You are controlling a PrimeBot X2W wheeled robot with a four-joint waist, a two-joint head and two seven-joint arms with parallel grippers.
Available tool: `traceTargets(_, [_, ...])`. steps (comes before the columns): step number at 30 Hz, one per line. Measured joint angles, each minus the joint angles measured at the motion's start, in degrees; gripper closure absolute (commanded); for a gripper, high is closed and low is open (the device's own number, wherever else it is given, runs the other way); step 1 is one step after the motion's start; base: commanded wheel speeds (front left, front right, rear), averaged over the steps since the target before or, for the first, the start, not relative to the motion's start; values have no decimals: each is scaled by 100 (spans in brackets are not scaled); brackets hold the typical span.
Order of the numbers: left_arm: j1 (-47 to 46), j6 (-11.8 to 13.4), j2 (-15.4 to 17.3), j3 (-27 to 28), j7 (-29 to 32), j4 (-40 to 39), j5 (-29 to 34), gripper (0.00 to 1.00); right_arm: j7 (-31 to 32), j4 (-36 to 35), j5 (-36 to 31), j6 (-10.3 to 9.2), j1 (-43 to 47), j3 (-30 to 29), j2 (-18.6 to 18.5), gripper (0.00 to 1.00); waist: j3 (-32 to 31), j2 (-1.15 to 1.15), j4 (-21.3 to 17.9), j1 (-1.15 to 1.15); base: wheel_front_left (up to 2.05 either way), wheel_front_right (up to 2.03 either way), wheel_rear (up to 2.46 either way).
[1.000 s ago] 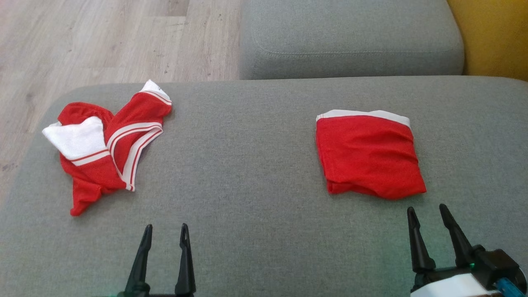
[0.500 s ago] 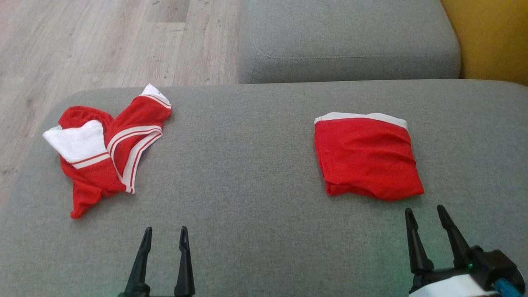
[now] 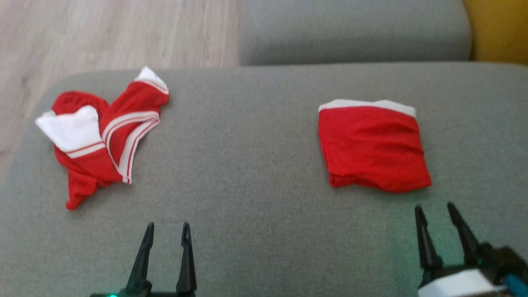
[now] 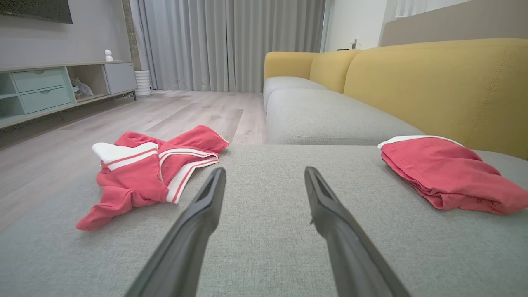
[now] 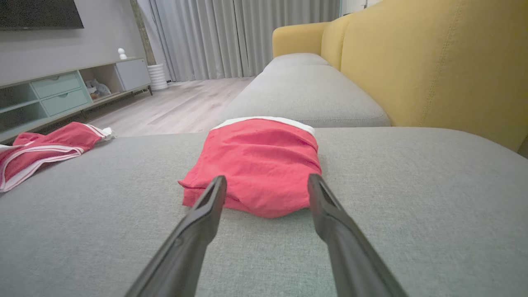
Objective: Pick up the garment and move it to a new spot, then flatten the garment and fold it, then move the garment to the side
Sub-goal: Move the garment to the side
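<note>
We're looking down on the broad grey sofa cushion (image 3: 255, 165), and everything is laid out on it. On the right side lies the folded garment (image 3: 373, 146), a neat red square with a white band at its far edge. Its folding looks finished to us. The job now seems to be that folded garment; the crumpled one lies on the cushion's left side, near the edge by the floor. It's red and white, bunched and twisted over itself. We'd judge it light, thin and floppy, so it will sag and drag when lifted. The weave looks a little slick, so a shallow pinch could slip. The striped white trim (image 3: 130, 120) looks like the thicker, firmer place to take hold. The left gripper (image 3: 168, 226) hovers near it with jaws spread wide and nothing in them. The right gripper (image 3: 434, 206) sits just short of the folded piece, its jaws also wide and empty.
</note>
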Motion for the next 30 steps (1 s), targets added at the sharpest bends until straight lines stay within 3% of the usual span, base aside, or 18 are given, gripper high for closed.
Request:
traceTargets(9, [-721, 2, -5, -280, 0, -45, 52, 0, 79, 1101, 498, 0, -1681, -176, -438, 0, 781, 0, 93, 2, 0, 0, 0])
traceTargets(18, [-1165, 10, -10, -499, 0, -15, 52, 0, 1287, 2259, 688, 0, -2841, -154, -1010, 0, 1385, 0, 261, 2, 0, 0, 0])
traceTargets(19, [-1191, 11, -10, -517, 0, -3, 52, 0, 1419, 2351, 779, 0, -2911, -82, -1058, 24, 1429, 0, 276, 2, 0, 0, 0])
traceTargets(21, [-1207, 58, -10, -549, 0, 11, 52, 0, 1618, 2424, 1043, 0, -2992, 167, -1132, 100, 1502, 0, 296, 1, 0, 0, 0])
traceTargets(25, [-1283, 115, -10, -602, 0, 19, 48, 0, 1692, 2246, 1760, 0, -3114, 564, -1317, 100, 1631, 0, 254, 1, 0, 0, 0])
traceTargets(30, [-1486, 152, -11, -659, 0, -43, 24, 0, 1695, 2045, 1805, 0, -3264, 580, -1995, 100, 1850, 0, 53, 1, 0, 0, 0])
